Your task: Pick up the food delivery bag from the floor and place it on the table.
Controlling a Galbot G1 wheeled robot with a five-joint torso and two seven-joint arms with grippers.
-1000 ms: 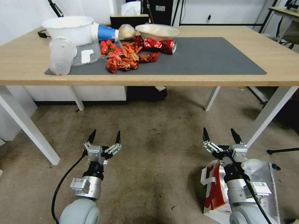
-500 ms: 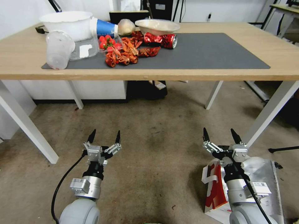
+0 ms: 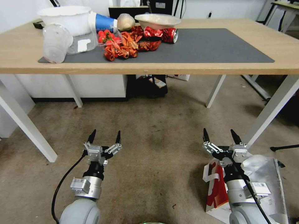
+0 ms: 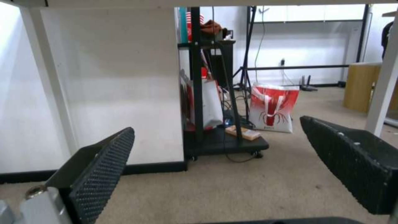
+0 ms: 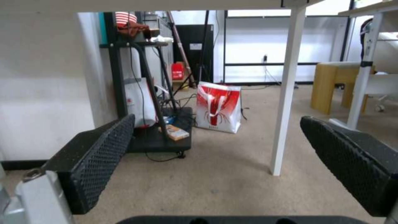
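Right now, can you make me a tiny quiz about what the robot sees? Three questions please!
1. True or false: the food delivery bag sits on the floor.
2. Which gripper is above the bag: A) left gripper B) right gripper?
3. What colour is the mat on the table?

Key:
1. True.
2. B; it hovers open over the bag. The left gripper is open over bare carpet.
3. Dark grey.

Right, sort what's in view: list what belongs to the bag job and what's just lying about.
Job:
- food delivery bag, on the floor under the right arm
- table, grey mat partly bare
- right gripper, open, above the bag
- left gripper, open, over bare carpet

Lying about:
- crayfish shells
- crushed can
- plastic cup
- white tub
- red lobster-print bag beyond the table
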